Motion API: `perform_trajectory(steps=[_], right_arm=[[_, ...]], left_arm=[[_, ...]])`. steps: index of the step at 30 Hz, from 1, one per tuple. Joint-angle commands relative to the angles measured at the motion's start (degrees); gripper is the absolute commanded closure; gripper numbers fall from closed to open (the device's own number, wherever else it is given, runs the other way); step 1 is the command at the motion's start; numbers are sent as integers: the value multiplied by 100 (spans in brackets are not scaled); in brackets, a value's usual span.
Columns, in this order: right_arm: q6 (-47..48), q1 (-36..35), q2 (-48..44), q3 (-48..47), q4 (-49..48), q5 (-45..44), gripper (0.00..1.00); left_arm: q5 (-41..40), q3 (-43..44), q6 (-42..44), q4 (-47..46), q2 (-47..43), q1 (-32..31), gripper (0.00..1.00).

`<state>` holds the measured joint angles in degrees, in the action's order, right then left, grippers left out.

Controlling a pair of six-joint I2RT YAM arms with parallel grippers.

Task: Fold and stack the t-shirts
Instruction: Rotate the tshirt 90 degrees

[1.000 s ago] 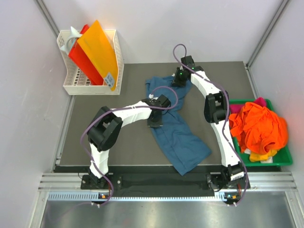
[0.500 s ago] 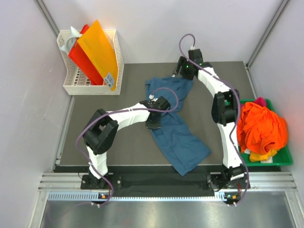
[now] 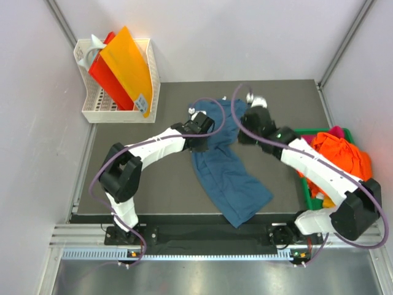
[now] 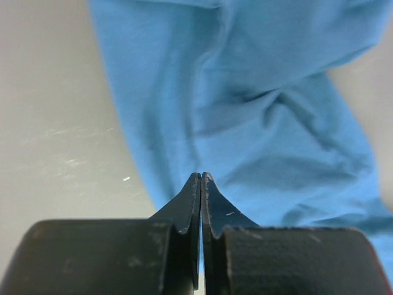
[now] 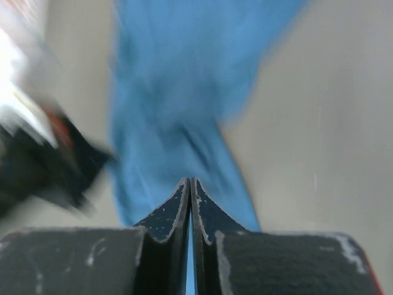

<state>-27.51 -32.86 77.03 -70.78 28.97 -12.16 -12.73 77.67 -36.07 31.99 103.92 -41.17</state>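
while the dark teal-blue cloth t-shirt (image 3: 230,178) lies rumpled mid-bench (image 3: 153,184), left end effector (image 4: 201,177) is closed at its left edge, right end effector (image 5: 188,181) closed at its right; bright orange t-shirt (image 3: 338,163) heaped in green plastic tray (image 3: 368,208).

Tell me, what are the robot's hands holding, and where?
Nothing; both are empty above the teal-blue t-shirt: the left hand at its left edge, the right hand near its right edge.
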Motion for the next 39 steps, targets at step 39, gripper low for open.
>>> perform_trajectory(steps=[39], right_arm=[[-1494,-1433,-1173,2464,452,-770,84]], left_arm=[[377,-2124,-1085,598,-152,-2370,98]])
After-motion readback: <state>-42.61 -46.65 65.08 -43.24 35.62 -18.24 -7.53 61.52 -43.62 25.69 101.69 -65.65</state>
